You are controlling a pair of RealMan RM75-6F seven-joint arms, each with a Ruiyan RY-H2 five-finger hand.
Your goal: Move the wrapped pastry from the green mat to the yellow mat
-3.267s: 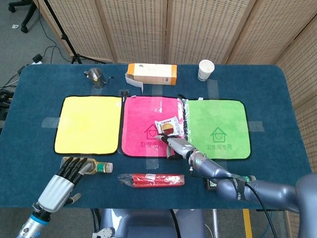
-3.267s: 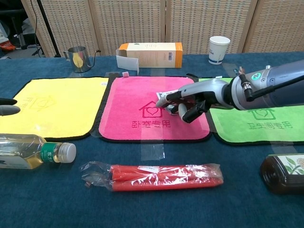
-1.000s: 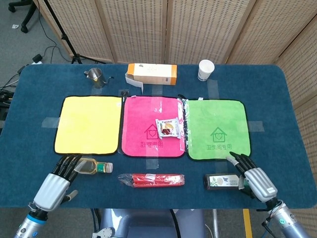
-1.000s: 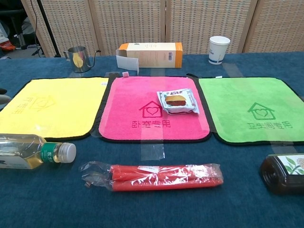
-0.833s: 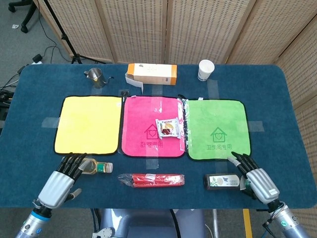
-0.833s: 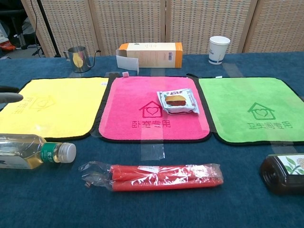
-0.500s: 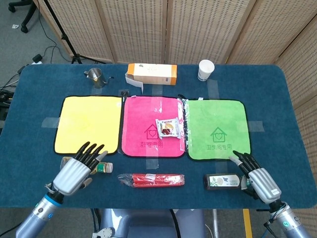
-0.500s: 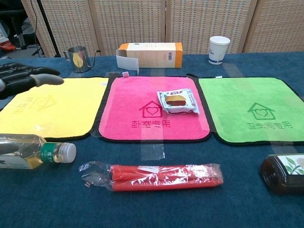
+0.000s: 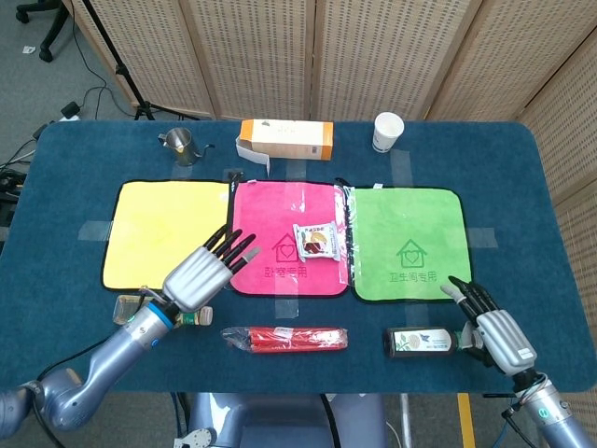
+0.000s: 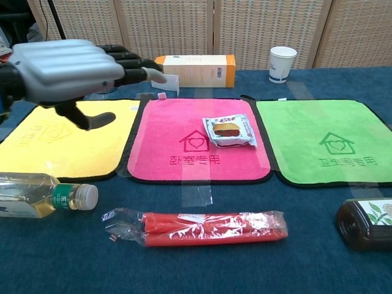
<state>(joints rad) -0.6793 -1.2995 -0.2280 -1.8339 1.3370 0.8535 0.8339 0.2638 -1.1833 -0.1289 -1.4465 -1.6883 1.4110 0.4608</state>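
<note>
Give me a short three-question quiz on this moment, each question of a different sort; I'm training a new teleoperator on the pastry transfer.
1. True or false: the wrapped pastry lies on the green mat.
2. Which hand is raised, fingers spread, near the pink mat?
A. left hand
B. right hand
C. neither
3. Fill in: the clear bottle lies on its side in front of the ______ mat.

Key
1. False; it lies on the pink mat, near the edge toward the green one.
2. A
3. yellow
</note>
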